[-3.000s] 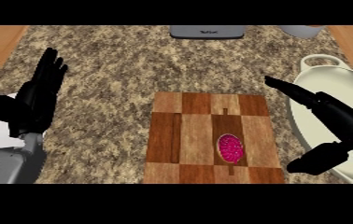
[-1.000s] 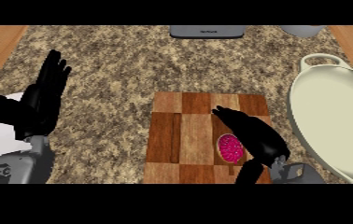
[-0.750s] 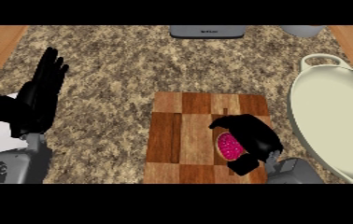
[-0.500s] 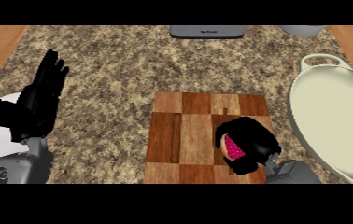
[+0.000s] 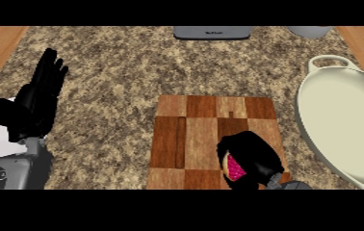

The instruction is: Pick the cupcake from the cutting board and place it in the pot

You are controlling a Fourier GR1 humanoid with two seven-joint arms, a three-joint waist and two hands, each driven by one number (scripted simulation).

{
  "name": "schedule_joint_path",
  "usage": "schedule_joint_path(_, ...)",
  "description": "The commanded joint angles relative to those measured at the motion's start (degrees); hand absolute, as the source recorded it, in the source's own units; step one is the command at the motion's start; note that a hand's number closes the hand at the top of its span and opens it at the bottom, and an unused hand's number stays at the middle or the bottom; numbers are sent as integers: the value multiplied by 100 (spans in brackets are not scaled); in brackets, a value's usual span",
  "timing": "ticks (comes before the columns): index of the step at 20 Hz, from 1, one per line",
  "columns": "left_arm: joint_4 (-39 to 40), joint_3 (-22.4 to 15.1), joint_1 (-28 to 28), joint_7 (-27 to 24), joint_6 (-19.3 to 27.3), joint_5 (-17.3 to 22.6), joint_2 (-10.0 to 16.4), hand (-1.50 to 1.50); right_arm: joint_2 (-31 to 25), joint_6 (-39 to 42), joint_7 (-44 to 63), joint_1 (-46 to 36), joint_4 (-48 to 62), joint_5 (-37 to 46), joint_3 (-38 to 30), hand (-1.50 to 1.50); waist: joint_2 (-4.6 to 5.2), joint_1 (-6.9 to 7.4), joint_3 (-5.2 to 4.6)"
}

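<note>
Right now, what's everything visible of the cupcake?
Only part of the cupcake shows: a magenta patch, likely its top, and a strip of its tan side left of it. The right hand curls its fingers round it and hides the rest. It is over the near right corner of the wooden cutting board; whether it rests there or is lifted cannot be told. It is apart from the pot.

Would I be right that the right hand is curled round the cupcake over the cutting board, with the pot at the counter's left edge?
Not quite: the head view shows the pot at the right edge of the counter, not the left. The right hand is indeed curled round the cupcake over the cutting board.
</note>
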Motion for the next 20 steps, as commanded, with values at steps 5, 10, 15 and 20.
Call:
schedule_joint_path(5, -3, 182, 205, -133, -191, 109, 107, 0, 781, -442, 2112, 1699, -1779, 1291, 1658, 150, -11, -42, 1)
schedule_joint_path(10, 96, 116, 81, -150, -47, 41, -76, 0, 761, -1000, 2371, 2075, -2953, 1659, 1914, 150, -19, -93, 2)
schedule_joint_path(15, 194, 198, 92, -139, -88, 42, 24, 0, 1216, -1722, 2695, 1832, -3758, 2255, 1596, 150, -26, -158, -5)
schedule_joint_path(20, -119, -21, -102, 241, 30, -102, -31, 0, 1083, -1788, 2992, 1683, -4818, 2972, 1271, 150, -17, -74, 5)
